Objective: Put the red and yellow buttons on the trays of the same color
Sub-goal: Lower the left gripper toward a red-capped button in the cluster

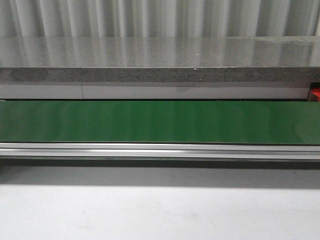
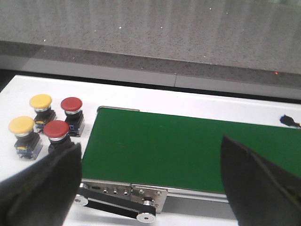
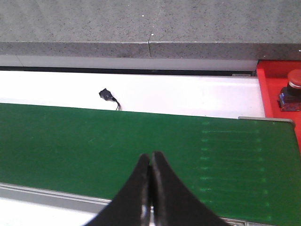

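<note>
**One red button delivered, four still waiting at the belt's far end**

Four buttons stand in a tight cluster on the white table just off the left end of the green conveyor belt [image 2: 160, 150]: two yellow buttons [image 2: 40, 102] [image 2: 21, 125] on the outer side and two red buttons [image 2: 71, 104] [image 2: 56, 129] nearer the belt. All sit upright on their dark bases, none of them gripped or on a tray.

At the other end of the belt, the right wrist view shows a red tray [image 3: 277, 87] just past the belt's edge, with one red-capped button [image 3: 291, 89] resting in it. It is cut off by the picture's edge, so I cannot say for certain how it sits. No yellow tray appears in any view.

The left gripper [image 2: 150, 183] hangs above the belt's end with its jaws spread wide and nothing between them, the button cluster just beside one finger. The right gripper [image 3: 150, 188] hovers over the belt with its jaws pressed together, holding nothing.

The belt itself carries nothing, in the front view as well. My judgement: the task is early on, with one red button placed and two red and two yellow still to be moved.
</note>
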{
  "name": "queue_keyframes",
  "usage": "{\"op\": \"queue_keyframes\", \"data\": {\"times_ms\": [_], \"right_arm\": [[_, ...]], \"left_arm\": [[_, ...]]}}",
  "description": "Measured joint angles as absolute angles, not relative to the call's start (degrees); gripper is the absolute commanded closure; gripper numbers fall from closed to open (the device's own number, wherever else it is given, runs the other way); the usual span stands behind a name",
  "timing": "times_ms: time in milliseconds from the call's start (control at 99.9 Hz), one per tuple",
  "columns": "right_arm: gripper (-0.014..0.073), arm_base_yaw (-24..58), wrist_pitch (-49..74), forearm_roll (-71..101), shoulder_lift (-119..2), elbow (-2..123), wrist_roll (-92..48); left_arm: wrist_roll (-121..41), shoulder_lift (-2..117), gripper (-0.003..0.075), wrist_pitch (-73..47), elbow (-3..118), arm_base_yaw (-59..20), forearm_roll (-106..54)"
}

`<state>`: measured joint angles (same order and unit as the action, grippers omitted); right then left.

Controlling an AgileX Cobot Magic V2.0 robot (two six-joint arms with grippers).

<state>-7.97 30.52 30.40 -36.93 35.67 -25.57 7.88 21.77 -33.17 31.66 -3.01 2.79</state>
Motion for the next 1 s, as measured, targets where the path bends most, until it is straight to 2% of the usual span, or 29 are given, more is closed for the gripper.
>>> {"op": "queue_keyframes", "data": {"times_ms": [310,621,1001], "right_arm": [[0.0662,-7.97,30.52,30.37,-36.93,35.67,-25.57],[0.0662,-7.97,30.52,30.37,-36.93,35.67,-25.57],[0.0662,-7.97,30.75,30.37,-36.93,35.67,-25.57]], "left_arm": [[25.72,42.3,0.0134,-32.37,40.92,4.21,10.32],[26.89,66.12,0.0134,-30.7,49.2,12.3,7.82],[26.89,83.78,0.0134,-25.12,52.43,15.89,6.6]]}}
